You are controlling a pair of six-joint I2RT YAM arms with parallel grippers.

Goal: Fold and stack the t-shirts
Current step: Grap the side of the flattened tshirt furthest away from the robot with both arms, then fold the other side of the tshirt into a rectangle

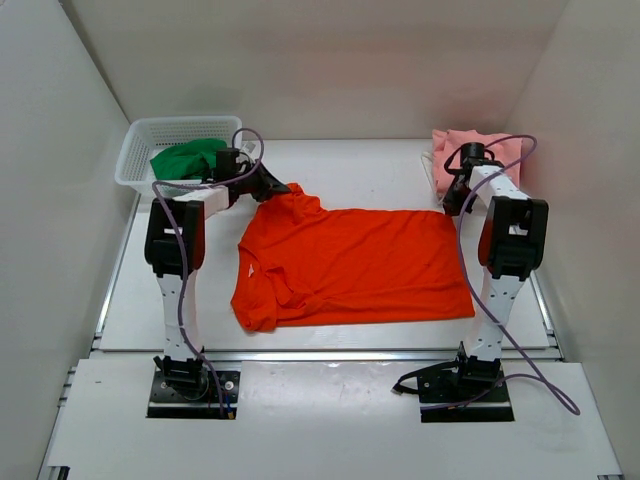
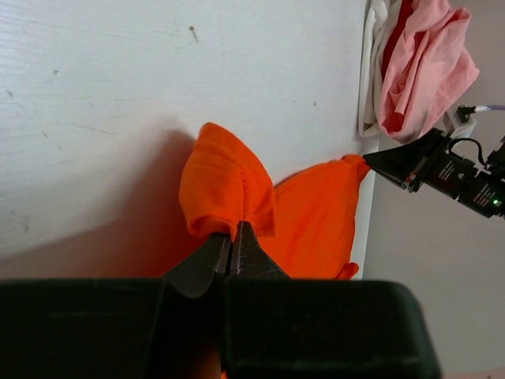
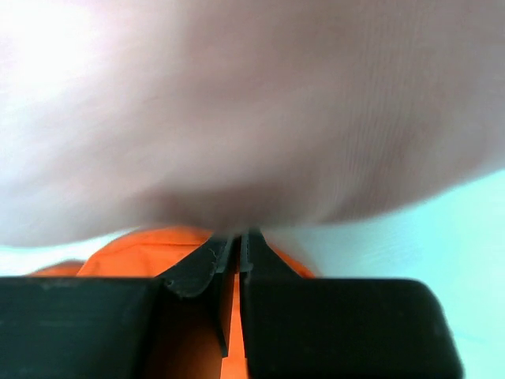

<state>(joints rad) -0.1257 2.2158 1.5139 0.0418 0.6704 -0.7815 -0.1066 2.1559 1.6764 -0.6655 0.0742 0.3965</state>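
Note:
The orange-red t-shirt (image 1: 350, 262) lies spread flat in the middle of the table. My left gripper (image 1: 276, 187) is shut on its far left sleeve; in the left wrist view the jaws (image 2: 235, 229) pinch a bunched fold of the orange cloth (image 2: 225, 185). My right gripper (image 1: 452, 204) is shut on the shirt's far right corner; in the right wrist view (image 3: 239, 235) orange cloth (image 3: 126, 257) shows between and under the fingers. The pale pink t-shirt (image 1: 466, 150) lies folded on a stack at the back right, just behind the right gripper. The green t-shirt (image 1: 190, 160) lies in the basket.
The white mesh basket (image 1: 145, 140) stands at the back left, close behind the left arm. White walls enclose the table on three sides. In the left wrist view the pink shirt (image 2: 426, 71) lies beyond the right gripper (image 2: 377, 161).

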